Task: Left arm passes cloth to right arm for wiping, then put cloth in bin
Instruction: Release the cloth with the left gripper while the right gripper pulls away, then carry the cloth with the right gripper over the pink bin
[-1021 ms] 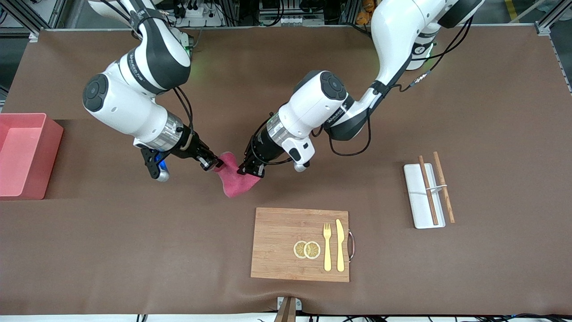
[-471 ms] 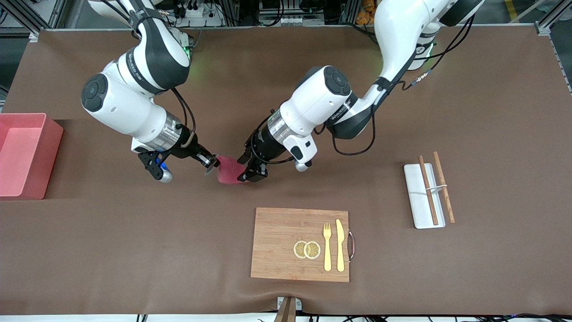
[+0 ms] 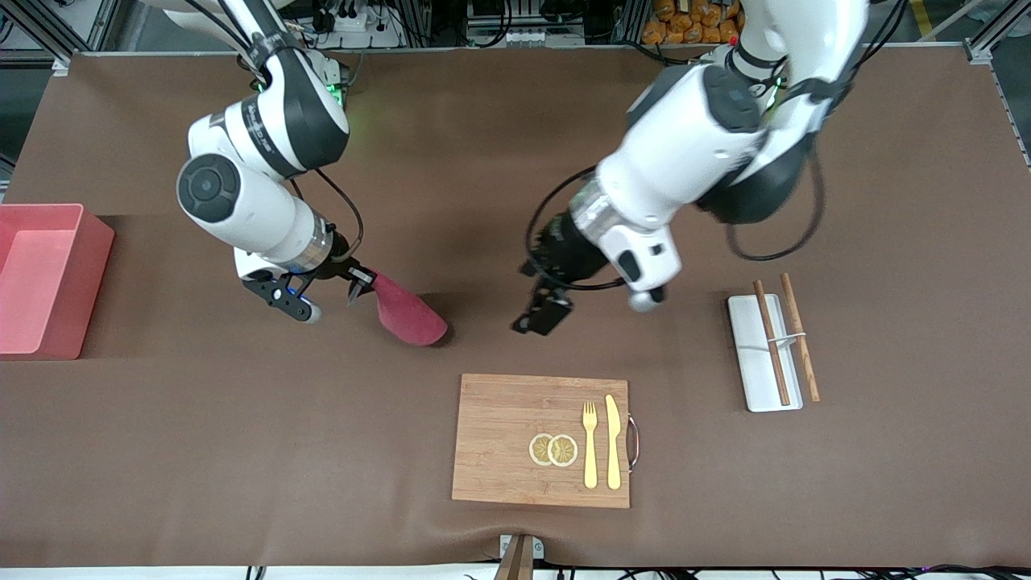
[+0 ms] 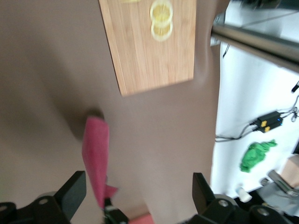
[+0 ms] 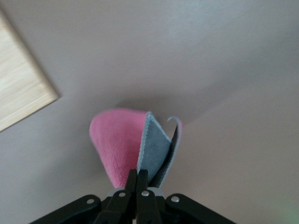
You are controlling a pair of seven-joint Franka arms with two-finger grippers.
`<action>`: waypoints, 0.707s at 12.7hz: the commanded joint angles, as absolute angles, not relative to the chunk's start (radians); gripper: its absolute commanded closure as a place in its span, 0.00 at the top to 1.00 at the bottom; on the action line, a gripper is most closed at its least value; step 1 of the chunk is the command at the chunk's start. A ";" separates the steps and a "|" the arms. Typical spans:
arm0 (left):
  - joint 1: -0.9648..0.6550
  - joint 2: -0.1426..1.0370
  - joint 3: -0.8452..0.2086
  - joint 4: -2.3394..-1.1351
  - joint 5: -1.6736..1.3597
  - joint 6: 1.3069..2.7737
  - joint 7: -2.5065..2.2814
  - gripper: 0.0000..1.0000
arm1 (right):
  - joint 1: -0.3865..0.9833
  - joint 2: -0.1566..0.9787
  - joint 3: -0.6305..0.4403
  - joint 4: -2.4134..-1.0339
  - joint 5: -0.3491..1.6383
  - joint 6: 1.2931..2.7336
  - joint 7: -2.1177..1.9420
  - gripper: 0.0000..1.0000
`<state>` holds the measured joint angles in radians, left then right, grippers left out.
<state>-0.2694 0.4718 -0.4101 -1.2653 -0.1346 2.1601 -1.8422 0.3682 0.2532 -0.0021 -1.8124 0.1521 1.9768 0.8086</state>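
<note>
My right hand (image 3: 360,287) pinches one corner of the cloth (image 3: 407,318) hanging over the desk (image 3: 242,435) (left hand (image 3: 541,312) spread, empty, over bare desk), so a thin grip could slip during wiping.

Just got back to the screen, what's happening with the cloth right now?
The handover is done. The right gripper is shut on one edge of the cloth, which hangs from it over the table. The left gripper is open and empty, up over the table just beyond the cutting board. No wiping shows yet. The bin sits at the right arm's end of the table.
</note>
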 commanded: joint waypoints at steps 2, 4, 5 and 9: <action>-0.163 0.404 -0.410 -1.299 -0.114 1.987 -1.602 1.00 | 0.143 0.342 0.005 -1.810 0.117 1.957 0.515 0.00; -0.099 0.370 -0.403 -1.301 -0.110 1.889 -1.429 1.00 | -0.025 0.402 0.005 -1.801 0.086 1.962 0.294 0.00; -0.057 0.356 -0.403 -1.302 -0.110 1.846 -1.337 1.00 | -0.090 0.419 0.005 -1.798 0.045 1.967 0.234 0.00; 0.069 0.301 -0.405 -1.315 -0.001 1.679 -0.952 1.00 | -0.326 0.423 0.002 -1.753 -0.084 1.963 -0.032 0.00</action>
